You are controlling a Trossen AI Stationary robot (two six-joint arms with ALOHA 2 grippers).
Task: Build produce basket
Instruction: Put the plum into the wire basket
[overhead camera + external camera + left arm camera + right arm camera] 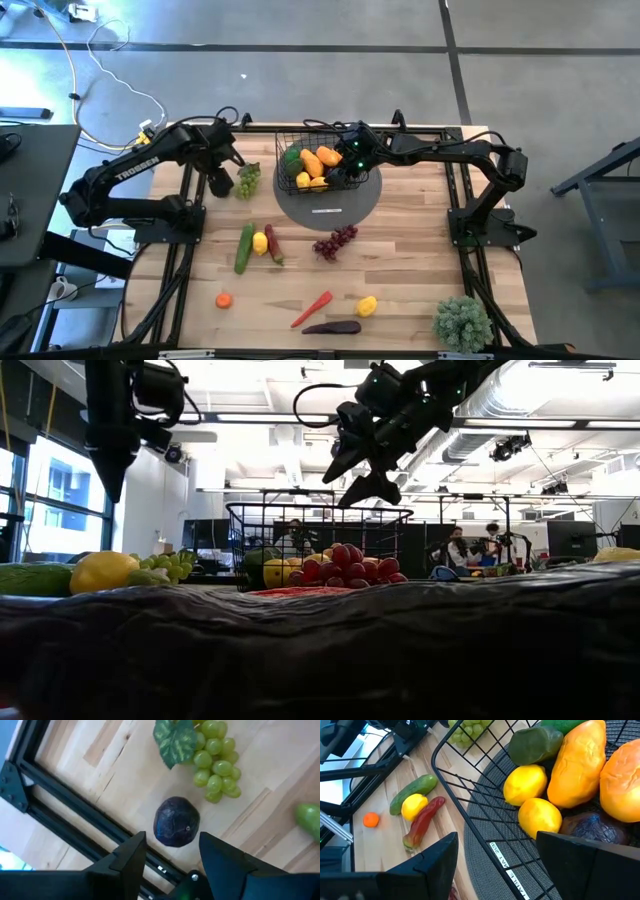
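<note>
The left end effector (167, 860) hangs over the desk (400, 290) at about 9 o'clock from the basket (318, 160). Its fingers stand apart and hold nothing, and between them, in the left wrist view, lies a dark purple round fruit (176, 821). The green grapes (247, 180) lie just beyond it. To seize the fruit well, centre the fingers on either side of it, descend straight, and close only at its widest part; keep clear of the grapes and their leaf.

The basket stands on the grey round mat (345, 208) at 12 o'clock on the desk. It already contains lemons (525, 784) and orange pieces.

The right end effector (497, 865) hovers over the basket's 3 o'clock side, its fingers parted and empty.
</note>
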